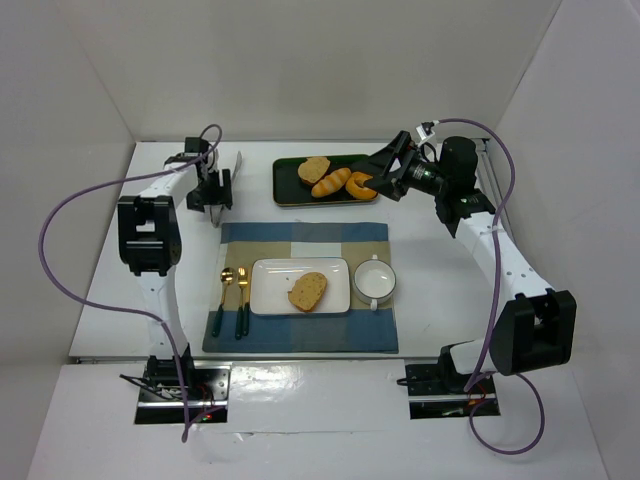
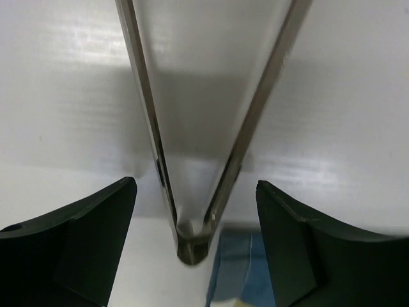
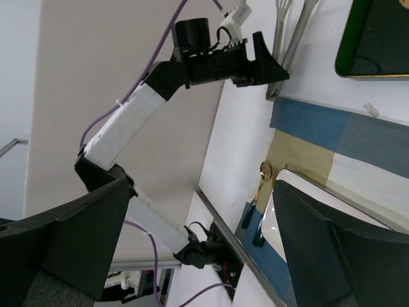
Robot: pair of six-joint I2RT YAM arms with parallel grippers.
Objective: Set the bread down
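White tabletop (image 1: 430, 325), golden oval bread (image 1: 308, 291) on glossy rectangular plate (image 1: 270, 278); left pincer (image 2: 195, 185), right pincer (image 3: 201, 184) seemingly agape

Left gripper (image 2: 195, 185), right gripper (image 3: 201, 185): jaws apart

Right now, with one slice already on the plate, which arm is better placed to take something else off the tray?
Right. The right gripper, open, hangs at the right end of the tray, close to the roll. The left gripper is off to the tray's left, open around the tongs.
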